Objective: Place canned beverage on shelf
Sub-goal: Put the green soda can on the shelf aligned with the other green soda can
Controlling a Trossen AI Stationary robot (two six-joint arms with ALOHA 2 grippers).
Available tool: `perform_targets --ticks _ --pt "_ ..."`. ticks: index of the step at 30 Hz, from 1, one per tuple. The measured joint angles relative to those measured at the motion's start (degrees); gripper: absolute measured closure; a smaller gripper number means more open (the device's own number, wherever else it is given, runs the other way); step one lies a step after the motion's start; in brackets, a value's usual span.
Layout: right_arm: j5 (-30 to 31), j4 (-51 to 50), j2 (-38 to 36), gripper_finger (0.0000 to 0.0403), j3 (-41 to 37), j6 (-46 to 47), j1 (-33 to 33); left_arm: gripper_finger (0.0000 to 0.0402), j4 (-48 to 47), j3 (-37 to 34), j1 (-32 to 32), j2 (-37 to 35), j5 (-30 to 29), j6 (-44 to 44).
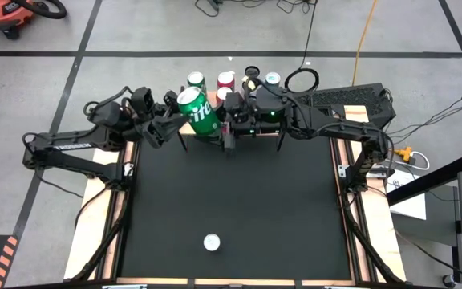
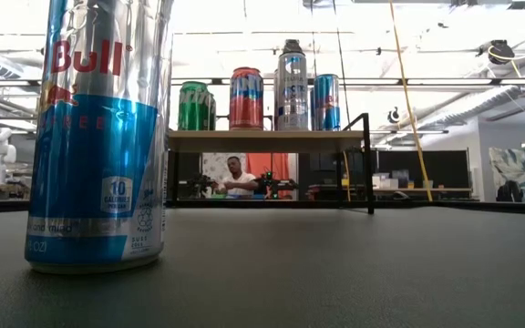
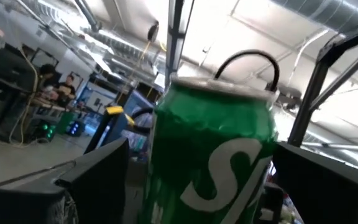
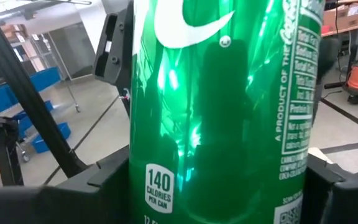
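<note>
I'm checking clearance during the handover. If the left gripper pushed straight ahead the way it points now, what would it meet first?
The green Sprite can between its open fingers; beyond it, probably the right gripper, which holds that can.

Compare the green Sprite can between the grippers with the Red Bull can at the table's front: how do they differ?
The green Sprite can is lifted and tilted over the shelf; the Red Bull can stands upright on the black table.
The Sprite can sits between the right gripper's fingers, with the left gripper open around it; nothing touches the Red Bull can.
The Sprite can is green, the Red Bull can blue and silver.
Both are beverage cans.
</note>
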Motion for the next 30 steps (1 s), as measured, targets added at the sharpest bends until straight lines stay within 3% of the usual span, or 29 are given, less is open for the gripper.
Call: perform_targets --ticks 7,15,30 --pt "-1.31 0.18 0.44 0.0124 0.0 0.0 -0.13 0.0004 6.01 0.34 0.0 2.4 1.59 -0.07" --pt "-1.43 0.13 1.38 0.0124 0.0 0.84 -0.2 0.0004 3.72 4.64 0.37 5.87 4.93 -1.44" --pt "-3.14 0.27 1.16 0.0124 0.0 0.83 -0.17 0.0004 3.39 4.73 1.55 4.68 11.14 -1.86"
